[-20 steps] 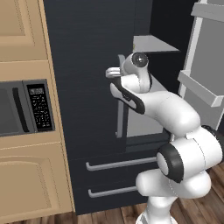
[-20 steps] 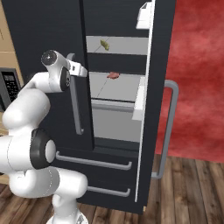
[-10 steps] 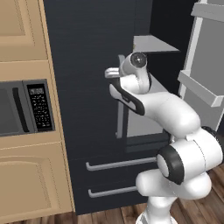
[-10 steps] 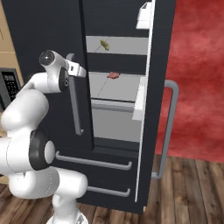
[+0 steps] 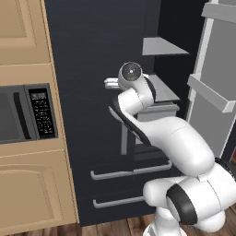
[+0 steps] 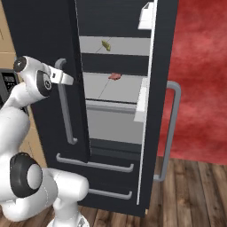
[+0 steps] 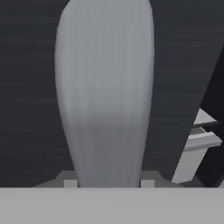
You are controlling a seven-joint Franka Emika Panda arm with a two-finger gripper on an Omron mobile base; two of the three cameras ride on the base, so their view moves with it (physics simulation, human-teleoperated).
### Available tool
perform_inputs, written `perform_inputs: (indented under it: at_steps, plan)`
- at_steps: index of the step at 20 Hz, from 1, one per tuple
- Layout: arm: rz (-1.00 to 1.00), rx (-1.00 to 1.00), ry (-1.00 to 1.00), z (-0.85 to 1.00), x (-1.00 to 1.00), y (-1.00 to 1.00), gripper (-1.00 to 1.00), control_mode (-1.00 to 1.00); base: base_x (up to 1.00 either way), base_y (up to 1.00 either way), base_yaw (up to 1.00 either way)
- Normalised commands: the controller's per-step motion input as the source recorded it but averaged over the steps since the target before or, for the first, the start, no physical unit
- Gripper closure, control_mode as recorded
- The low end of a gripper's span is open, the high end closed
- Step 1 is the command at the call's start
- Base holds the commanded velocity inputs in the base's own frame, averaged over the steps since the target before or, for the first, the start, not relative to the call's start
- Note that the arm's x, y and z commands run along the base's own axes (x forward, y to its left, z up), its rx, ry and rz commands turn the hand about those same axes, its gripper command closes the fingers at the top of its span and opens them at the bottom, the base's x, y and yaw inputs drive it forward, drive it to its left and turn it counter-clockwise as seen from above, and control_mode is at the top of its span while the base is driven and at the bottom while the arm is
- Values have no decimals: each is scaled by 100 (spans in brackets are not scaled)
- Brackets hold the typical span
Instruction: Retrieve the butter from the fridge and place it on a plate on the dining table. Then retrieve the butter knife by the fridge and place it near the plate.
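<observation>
The butter (image 6: pixel 106 45) lies on the upper grey shelf (image 6: pixel 116 45) inside the open fridge (image 6: pixel 44 35), a small olive-yellow stick resting alone there, above the hand and off to its far side, well apart from it. One shelf lower sits a small red food item (image 6: pixel 114 76), roughly level with the hand and likewise well apart from it. Below that shelf the fridge holds a pale grey bin (image 6: pixel 113 119), its contents not visible.

The hand (image 6: pixel 63 78) is at the long grey vertical handle (image 6: pixel 66 111) of the fridge's left door, near the handle's top bend. In the hand view the handle (image 7: pixel 105 92) runs straight up between the two fingertips (image 7: pixel 70 183), which flank it closely on either side; the hand is pinching the bar, the pads set against it. Beyond the handle in that view is the matte black door face, and to one side a sliver of the grey shelving inside.

The other door (image 6: pixel 159 88) stands swung wide open, with pale bins (image 6: pixel 146 15) on its inner face and its own grey bar handle (image 6: pixel 170 128) on the outside. Below the hand are drawers with grey horizontal handles (image 6: pixel 95 164). Behind the arm, in the left base view, a black microwave (image 5: pixel 27 113) with a keypad is set into tan cabinets (image 5: pixel 27 189).
</observation>
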Motion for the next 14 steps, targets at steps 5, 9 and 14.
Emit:
perform_inputs:
  at_steps: [5, 9, 14]
  plan:
    - [-16, -3, 0, 13, -83, 29, 100, -100, 0, 0, 0]
    - [-5, -9, 0, 7, -94, 30, 100, -100, 0, 0, 0]
    - [-12, -2, 1, 0, -59, 47, 100, -100, 0, 0, 0]
